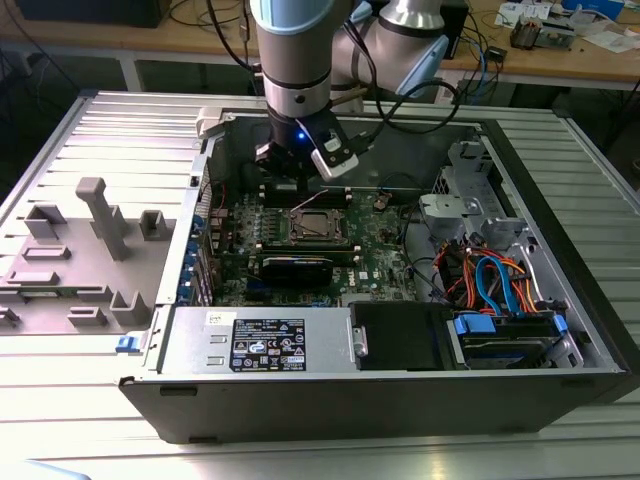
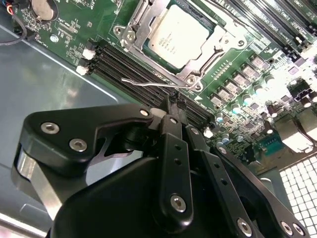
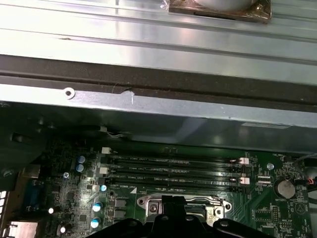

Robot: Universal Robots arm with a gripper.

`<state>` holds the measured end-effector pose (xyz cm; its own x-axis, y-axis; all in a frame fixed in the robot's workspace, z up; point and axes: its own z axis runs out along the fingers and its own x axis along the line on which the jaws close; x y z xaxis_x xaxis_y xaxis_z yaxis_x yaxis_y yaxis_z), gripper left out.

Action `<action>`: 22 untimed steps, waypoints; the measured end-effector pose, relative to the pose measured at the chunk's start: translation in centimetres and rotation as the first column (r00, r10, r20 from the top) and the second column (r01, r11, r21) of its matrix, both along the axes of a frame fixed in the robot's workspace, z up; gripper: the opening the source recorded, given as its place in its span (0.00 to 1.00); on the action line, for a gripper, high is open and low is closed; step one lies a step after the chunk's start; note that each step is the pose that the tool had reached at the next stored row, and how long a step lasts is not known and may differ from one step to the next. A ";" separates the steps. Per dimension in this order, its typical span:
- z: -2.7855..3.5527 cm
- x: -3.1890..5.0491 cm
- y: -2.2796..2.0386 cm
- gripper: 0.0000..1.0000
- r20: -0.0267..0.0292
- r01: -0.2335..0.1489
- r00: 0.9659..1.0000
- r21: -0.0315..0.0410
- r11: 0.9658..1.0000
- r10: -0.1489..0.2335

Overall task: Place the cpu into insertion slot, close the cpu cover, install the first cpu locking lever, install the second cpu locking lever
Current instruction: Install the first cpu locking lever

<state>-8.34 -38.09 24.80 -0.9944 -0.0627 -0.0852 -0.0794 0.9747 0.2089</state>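
Observation:
In the second wrist view the cpu (image 2: 177,35) lies flat in the insertion slot (image 2: 194,79), its silver top showing. The cpu cover (image 2: 140,26) lies down around it as a metal frame. A thin wire locking lever (image 2: 148,83) stands raised from the socket's corner, out over the memory slots. My gripper (image 2: 172,103) has its black fingers (image 2: 173,144) together, with the tip just beside that lever; I cannot tell whether it touches. In the exterior view the gripper (image 1: 293,183) hangs over the green motherboard just behind the insertion slot (image 1: 318,226). The first wrist view shows the slot's rim (image 3: 182,202).
The open computer case (image 1: 420,390) lies on a ribbed metal table. Long black memory slots (image 2: 130,69) flank the socket. A power supply (image 1: 262,342) sits at the front, and drive bays with blue and orange cables (image 1: 498,285) on the exterior view's right. A grey fixture (image 1: 100,215) stands on the left.

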 end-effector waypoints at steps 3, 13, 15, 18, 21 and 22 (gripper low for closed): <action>-0.07 0.56 0.00 0.11 0.000 0.000 1.000 0.000 1.000 0.000; -0.50 1.06 0.00 0.11 0.005 0.000 1.000 0.000 1.000 0.000; -0.63 1.06 0.00 0.11 0.006 0.000 1.000 0.000 1.000 0.000; -0.67 1.07 0.03 0.11 0.006 0.000 1.000 0.000 1.000 0.000; -0.72 1.14 0.10 0.11 0.006 0.000 1.000 0.000 1.000 0.000; -0.82 1.21 0.10 0.11 0.006 0.000 1.000 0.000 1.000 0.000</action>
<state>-7.13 -37.98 23.98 -0.9939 -0.0629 -0.0911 -0.0808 0.9746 0.2086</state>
